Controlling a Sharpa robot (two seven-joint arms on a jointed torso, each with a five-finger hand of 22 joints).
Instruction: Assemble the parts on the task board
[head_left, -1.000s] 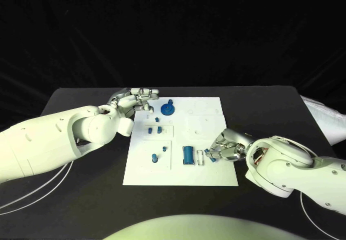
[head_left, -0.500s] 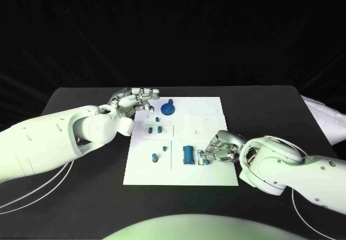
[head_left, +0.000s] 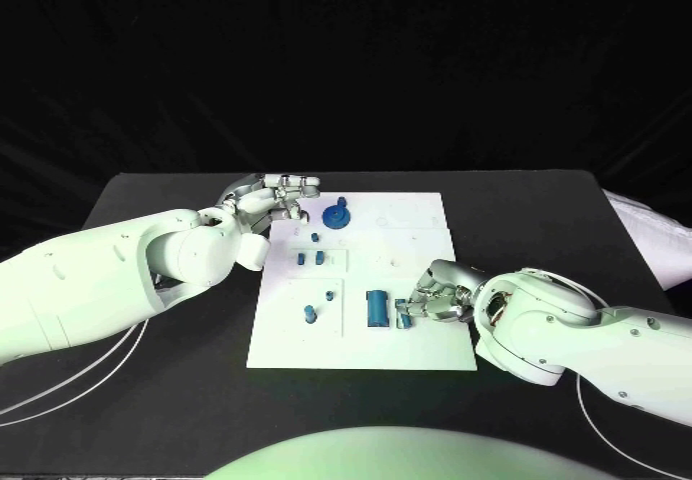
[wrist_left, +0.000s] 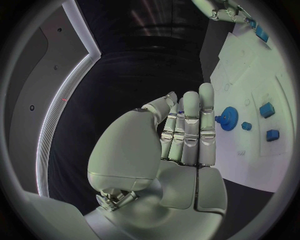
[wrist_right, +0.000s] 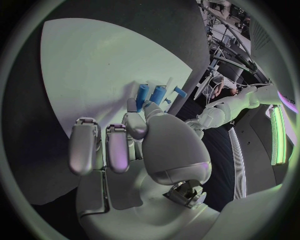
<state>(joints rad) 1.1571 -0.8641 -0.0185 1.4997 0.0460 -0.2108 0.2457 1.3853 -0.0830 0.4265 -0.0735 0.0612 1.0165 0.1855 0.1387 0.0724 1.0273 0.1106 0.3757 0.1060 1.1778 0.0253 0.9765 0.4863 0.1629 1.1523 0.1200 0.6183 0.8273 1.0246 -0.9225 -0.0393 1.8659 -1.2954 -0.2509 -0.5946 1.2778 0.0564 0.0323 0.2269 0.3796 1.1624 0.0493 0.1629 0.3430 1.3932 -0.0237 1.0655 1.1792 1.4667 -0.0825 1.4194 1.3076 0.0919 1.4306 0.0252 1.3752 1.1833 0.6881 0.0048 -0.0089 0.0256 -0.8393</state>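
— What's the setting?

— A black table (head_left: 173, 400) against a dark backdrop, with the white board (head_left: 418, 345) lying in its middle.

— And the arms?

— The left arm (head_left: 101, 280) comes in over the table's left side. Its hand (head_left: 274, 198) sits at the board's far left corner, fingers straight and side by side, holding nothing; the wrist view shows the open palm (wrist_left: 184, 135) just beside the board's edge. The right arm (head_left: 577, 340) reaches in across the board's right edge, and its hand (head_left: 437, 295) hangs over the near right part of the board.

— Is that right hand holding something?

— Its fingertips (wrist_right: 147, 107) are drawn together right at a small blue piece (head_left: 402, 309). Whether they actually pinch it I cannot tell; the other fingers are loosely curled.

— Where are the parts?

— Largest first: a blue gear (head_left: 338, 217) near the far left corner, close to the left hand, and a long blue block (head_left: 376, 309) toward the near edge, just beside the right hand's fingertips. Two small blue blocks (head_left: 310, 259) sit by the left edge around the middle. A short blue peg (head_left: 309, 314) and a tiny blue piece (head_left: 330, 296) lie closer to the near left corner.
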